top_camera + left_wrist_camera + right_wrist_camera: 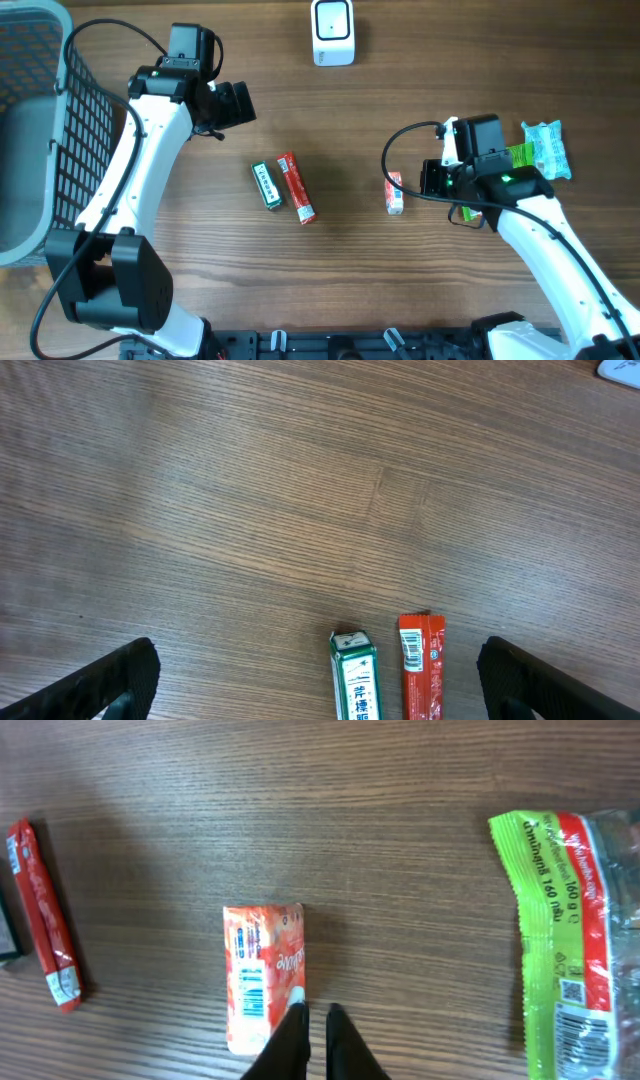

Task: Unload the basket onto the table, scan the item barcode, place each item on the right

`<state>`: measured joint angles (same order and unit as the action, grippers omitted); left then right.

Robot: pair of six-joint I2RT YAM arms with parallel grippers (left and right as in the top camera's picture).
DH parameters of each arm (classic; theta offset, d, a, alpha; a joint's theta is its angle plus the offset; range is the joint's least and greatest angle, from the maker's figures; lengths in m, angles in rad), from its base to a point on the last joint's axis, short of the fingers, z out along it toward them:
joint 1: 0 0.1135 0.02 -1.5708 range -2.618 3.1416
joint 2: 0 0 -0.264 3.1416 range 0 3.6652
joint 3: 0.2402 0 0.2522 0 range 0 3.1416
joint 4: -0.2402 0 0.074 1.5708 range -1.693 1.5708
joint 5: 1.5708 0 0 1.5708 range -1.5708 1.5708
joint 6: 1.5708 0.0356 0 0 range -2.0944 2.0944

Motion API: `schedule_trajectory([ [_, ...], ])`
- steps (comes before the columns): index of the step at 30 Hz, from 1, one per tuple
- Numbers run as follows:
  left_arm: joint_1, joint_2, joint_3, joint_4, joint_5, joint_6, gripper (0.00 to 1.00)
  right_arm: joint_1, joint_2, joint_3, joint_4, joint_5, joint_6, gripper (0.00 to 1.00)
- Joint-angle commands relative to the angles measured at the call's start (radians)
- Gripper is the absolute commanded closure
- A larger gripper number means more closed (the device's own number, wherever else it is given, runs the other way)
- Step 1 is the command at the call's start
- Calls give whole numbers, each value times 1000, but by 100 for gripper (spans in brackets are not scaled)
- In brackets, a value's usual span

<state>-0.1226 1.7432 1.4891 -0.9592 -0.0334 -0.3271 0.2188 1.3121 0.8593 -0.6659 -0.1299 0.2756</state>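
In the overhead view the two white arms are nearest to us. The left arm (130, 170) rises beside the grey basket (95, 130) at the left edge of the worktop (350, 270). The left claw (235, 103) hangs above bare wood, apart from every item. The right arm (560, 250) reaches in from the lower right, and the right claw (432, 178) is just beside the orange-red pack (395, 192), which lies flat to the right of the centre. Behind this arm lies a green and clear bag (545, 150). To the left of the centre a green pack (266, 185) and a red stick (296, 187) lie side by side, very close together. The white scanner (332, 33) stands at the far edge, well apart from the orange-red pack.

In the left wrist view the dark fingers (110, 680) stand at the two lower corners, so this claw is wide. Between them we see the ends of the green pack and the red stick on the wood.

In the right wrist view the fingers (290, 1040) are almost together, so this claw is narrow, closed. Their tips are at one corner of the orange-red pack, whose barcode (252, 990) faces up. We cannot tell whether they pinch its edge or only touch it.
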Motion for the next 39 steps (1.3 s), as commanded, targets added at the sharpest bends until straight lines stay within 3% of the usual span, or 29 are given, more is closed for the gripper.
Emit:
schedule_trajectory([
  [1, 1, 6, -5, 2, -13, 5, 0, -1, 72, -32, 40, -61, 24, 96],
  [9, 1, 6, -5, 2, -13, 5, 0, 11, 248, -37, 112, -319, 18, 96],
  [14, 1, 6, -5, 2, -13, 5, 0, 58, 253, -36, 130, -469, -124, 93],
  [17, 1, 6, -5, 2, -13, 5, 0, 48, 253, -22, 130, -454, -145, 84],
  [20, 1, 6, -5, 2, -13, 5, 0, 47, 252, -1, 147, -454, -145, 57],
  [22, 1, 6, -5, 2, -13, 5, 0, 47, 252, -1, 161, -391, -144, 49],
  [29, 1, 6, -5, 2, -13, 5, 0, 48, 254, -35, 197, -310, -109, 41],
  [39, 1, 6, -5, 2, -13, 5, 0, 48, 255, -133, 312, -310, -43, 43],
])
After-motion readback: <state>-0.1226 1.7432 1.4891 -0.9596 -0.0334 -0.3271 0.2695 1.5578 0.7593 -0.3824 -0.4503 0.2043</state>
